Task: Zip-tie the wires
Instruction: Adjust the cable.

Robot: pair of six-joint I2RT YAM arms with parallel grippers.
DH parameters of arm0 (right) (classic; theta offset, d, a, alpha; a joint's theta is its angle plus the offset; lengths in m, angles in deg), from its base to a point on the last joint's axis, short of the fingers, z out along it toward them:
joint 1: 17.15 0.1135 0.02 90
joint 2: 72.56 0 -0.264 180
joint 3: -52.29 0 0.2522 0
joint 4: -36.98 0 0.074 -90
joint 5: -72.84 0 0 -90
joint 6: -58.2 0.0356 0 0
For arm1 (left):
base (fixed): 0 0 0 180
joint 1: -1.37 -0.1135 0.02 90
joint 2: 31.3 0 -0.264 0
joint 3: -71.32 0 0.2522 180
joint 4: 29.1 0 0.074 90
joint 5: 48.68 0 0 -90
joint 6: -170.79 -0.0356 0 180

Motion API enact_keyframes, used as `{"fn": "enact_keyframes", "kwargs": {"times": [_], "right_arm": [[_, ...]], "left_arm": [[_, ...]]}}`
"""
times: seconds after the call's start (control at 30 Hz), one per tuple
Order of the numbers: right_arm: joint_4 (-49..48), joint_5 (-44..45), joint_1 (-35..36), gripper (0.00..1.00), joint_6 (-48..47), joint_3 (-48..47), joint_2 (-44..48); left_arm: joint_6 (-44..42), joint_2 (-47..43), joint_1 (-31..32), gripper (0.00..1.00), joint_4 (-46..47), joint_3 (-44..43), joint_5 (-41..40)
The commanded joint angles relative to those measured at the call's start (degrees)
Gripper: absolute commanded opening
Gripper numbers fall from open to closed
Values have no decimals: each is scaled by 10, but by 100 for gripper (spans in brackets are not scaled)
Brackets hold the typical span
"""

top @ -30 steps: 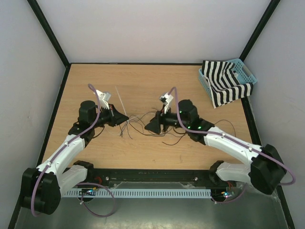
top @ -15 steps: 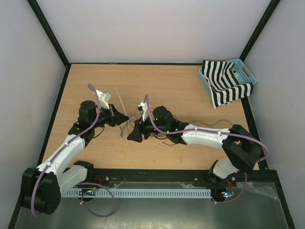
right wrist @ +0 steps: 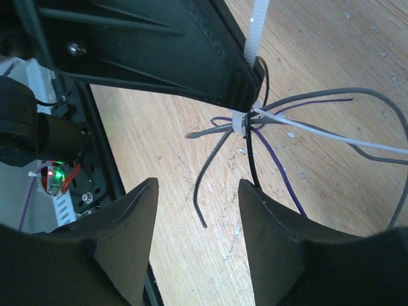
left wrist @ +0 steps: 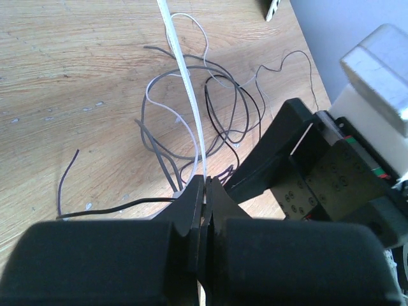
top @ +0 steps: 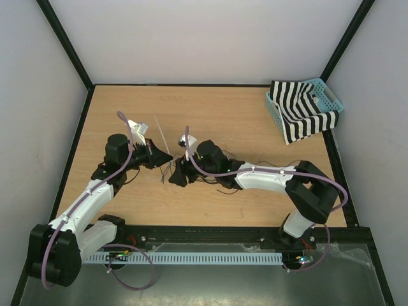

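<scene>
On the near middle of a light wooden table (top: 210, 115), boxed in by pale walls (top: 204, 38) and black corner posts (top: 66, 43), both arms meet over the work. A blue plastic basket (top: 333, 97) holding a black-and-white striped cloth (top: 299, 118) sits in the far right corner, well apart from everything else. The top view shows the left gripper (top: 167, 157) and right gripper (top: 176, 176) tip to tip, with the wires (left wrist: 210, 108) trailing rightward under the right forearm, too fine there to trace. The left wrist view fills that in: dark and pale grey strands lie flat on the wood in loose overlapping loops just beyond the fingertips. The left fingers (left wrist: 191, 204) are pressed together, pinching the white zip tie (left wrist: 185, 83), whose strap runs straight away from the pinch across the loops. The right gripper's black wedge stands just beside them on the right. The right wrist view adds what neither other view gives. A pale band of the zip tie sits at the point where the strands converge, right at the tip of the left finger, and grey, purple-black and whitish ends fan out from it. The strap rises out of frame above it. The right fingers (right wrist: 127, 223) are spread wide just short of that knot, gripping nothing. A green light (right wrist: 54, 173) glows on the base hardware at the table's near edge.
</scene>
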Motion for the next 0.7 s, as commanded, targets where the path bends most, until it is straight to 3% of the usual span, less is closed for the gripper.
{"fn": "enact_keyframes", "kwargs": {"times": [0.0, 0.13, 0.27, 0.4, 0.67], "right_arm": [[-3, 8, 5, 61, -15, -18, -24], [-19, -2, 13, 55, -13, -24, -46], [-19, -9, 15, 23, -12, -27, -54], [5, -14, 20, 0, -24, -21, -46], [8, -11, 63, 0, -30, 37, -28]], "left_arm": [[8, 0, -3, 0, 7, -24, 11], [9, 1, -3, 0, 7, -25, 10], [9, 3, -3, 0, 8, -27, 8], [10, 12, -4, 0, 7, -33, 4], [10, 36, -3, 0, 7, -46, 2]]}}
